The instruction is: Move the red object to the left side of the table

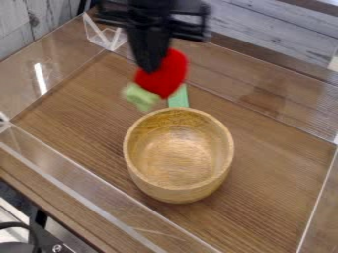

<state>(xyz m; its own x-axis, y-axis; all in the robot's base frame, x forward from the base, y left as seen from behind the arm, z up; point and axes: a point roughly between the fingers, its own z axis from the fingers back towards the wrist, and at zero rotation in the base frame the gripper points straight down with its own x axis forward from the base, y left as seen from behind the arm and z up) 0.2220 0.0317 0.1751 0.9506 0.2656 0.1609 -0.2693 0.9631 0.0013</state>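
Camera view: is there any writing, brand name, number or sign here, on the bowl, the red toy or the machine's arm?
None: no text can be read anywhere.
The round wooden bowl, the small rounded red toy held in the black claw, the flat green block and the brown wood-grain table show no lettering.
The claw and toy are blurred, so any fine print there could not be read.
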